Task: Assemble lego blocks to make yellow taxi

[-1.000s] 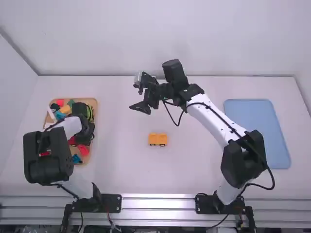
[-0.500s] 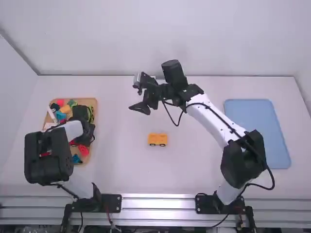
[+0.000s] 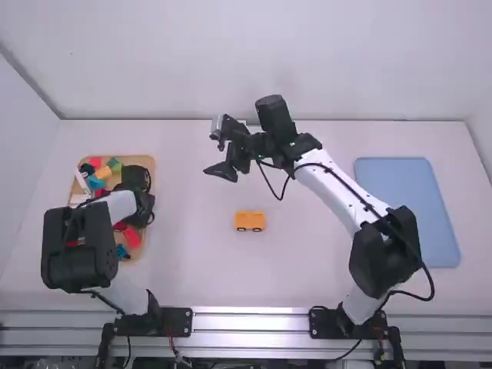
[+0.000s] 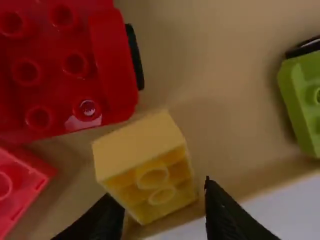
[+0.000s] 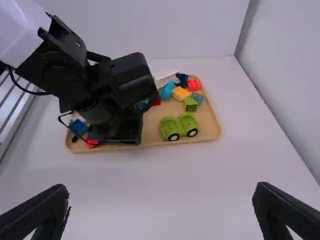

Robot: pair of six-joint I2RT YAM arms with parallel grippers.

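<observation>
- Left hand [image 4: 157, 191] is low over the tray [image 5: 209, 131], fingers spread, a tip near each side of the yellow block [image 4: 140, 145], presumably to pinch it.
- The yellow car [image 3: 250, 221] stands mid-tabletop [image 3: 307, 257], probably so both arms can reach (roof next, I'd guess).
- Right hand [image 5: 161, 189], fingers wide apart, is beyond it, likely leaving building room.

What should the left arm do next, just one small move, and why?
Probably ease the left gripper down slightly and close it on the yellow block: its open fingers frame that block, whose colour seems to suit the wheeled base of the yellow taxi.
</observation>
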